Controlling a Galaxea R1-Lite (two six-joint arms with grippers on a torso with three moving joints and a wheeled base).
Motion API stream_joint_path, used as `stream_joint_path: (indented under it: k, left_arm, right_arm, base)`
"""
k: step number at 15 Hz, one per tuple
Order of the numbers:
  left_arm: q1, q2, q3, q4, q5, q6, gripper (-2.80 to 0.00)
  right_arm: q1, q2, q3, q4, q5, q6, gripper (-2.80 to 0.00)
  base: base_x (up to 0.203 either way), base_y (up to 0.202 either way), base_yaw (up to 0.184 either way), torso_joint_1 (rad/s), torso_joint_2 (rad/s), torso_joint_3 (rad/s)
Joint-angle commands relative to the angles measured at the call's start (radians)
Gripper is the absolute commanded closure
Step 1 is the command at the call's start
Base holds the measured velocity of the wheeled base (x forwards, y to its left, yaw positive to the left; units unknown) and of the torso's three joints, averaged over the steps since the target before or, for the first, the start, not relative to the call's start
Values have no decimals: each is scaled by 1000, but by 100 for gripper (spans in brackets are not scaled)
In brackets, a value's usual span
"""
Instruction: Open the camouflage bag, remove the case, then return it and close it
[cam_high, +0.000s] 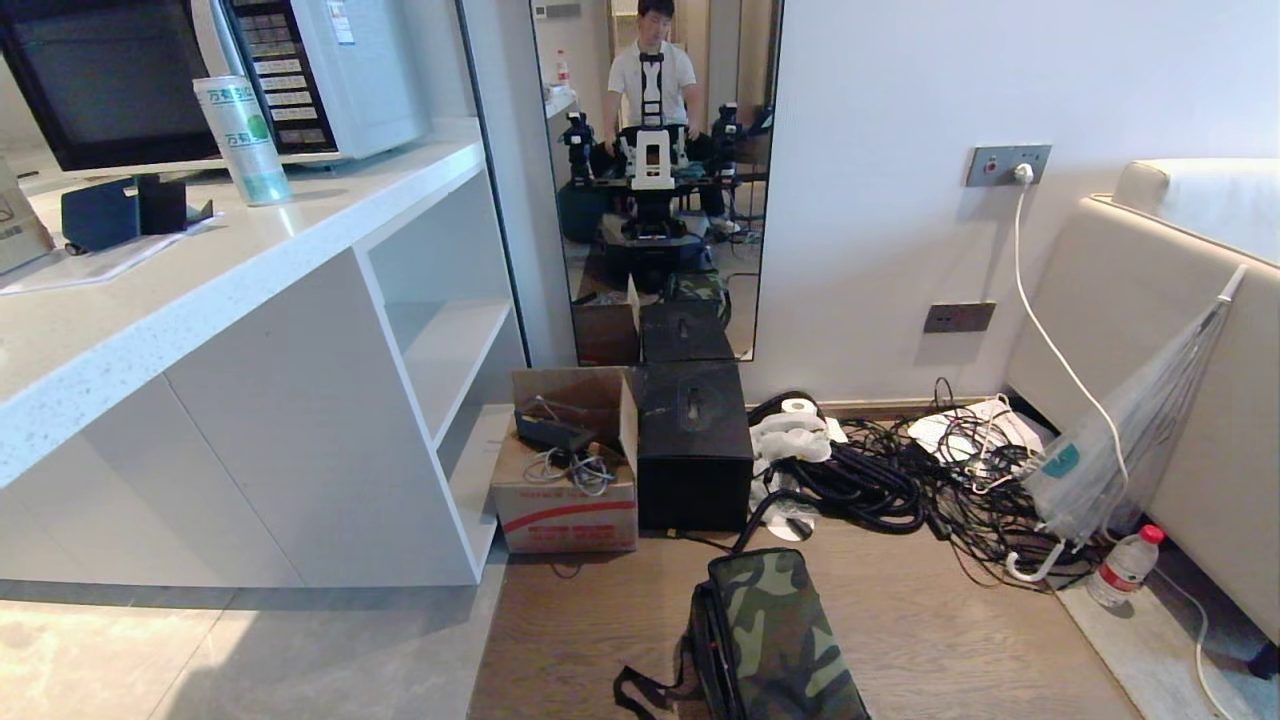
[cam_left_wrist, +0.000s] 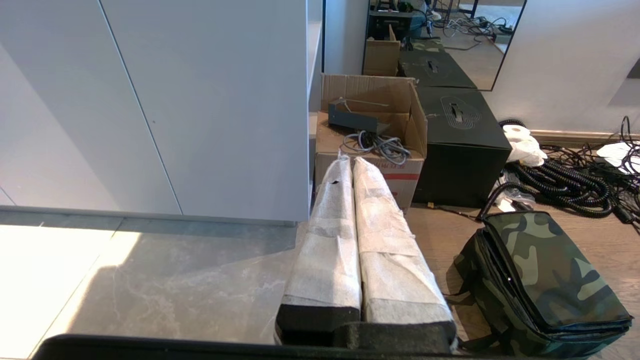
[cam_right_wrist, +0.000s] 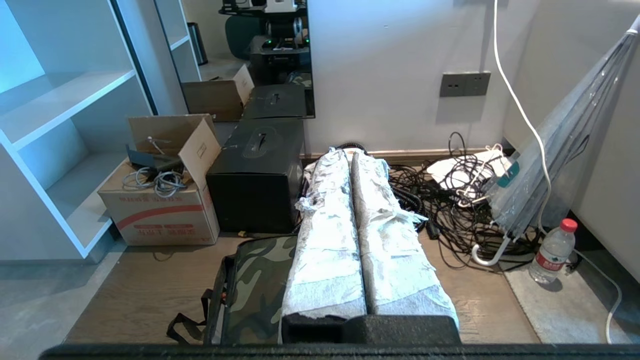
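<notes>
The camouflage bag (cam_high: 775, 640) lies closed on the wooden floor at the bottom middle of the head view, its black straps trailing to the left. Neither arm shows in the head view. In the left wrist view my left gripper (cam_left_wrist: 352, 161) is shut, its white-wrapped fingers pressed together, held above the floor with the bag (cam_left_wrist: 545, 280) off to one side. My right gripper (cam_right_wrist: 351, 154) is also shut and empty, and it hangs above the bag (cam_right_wrist: 255, 280), covering part of it. The case is out of view.
Beyond the bag stand an open cardboard box (cam_high: 570, 470) and a black cube box (cam_high: 695, 450) under a wall mirror (cam_high: 655, 150) that reflects a person. A tangle of cables (cam_high: 900, 480), an umbrella (cam_high: 1130, 440) and a water bottle (cam_high: 1125, 567) lie right. A white cabinet (cam_high: 300, 420) stands left.
</notes>
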Motion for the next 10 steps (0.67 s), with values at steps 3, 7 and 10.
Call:
stream_joint_path:
  k: [3,7,10]
  left_arm:
    - [0,0,0,0,1,0,0]
    - [0,0,0,0,1,0,0]
    - [0,0,0,0,1,0,0]
  right_arm:
    - [0,2,40,-1,-1,0,0]
    - [0,2,40,-1,1,0,0]
    - [0,2,40,-1,1,0,0]
  base:
    - [0,0,0,0,0,0]
    - [0,0,0,0,0,0]
    - [0,0,0,0,0,0]
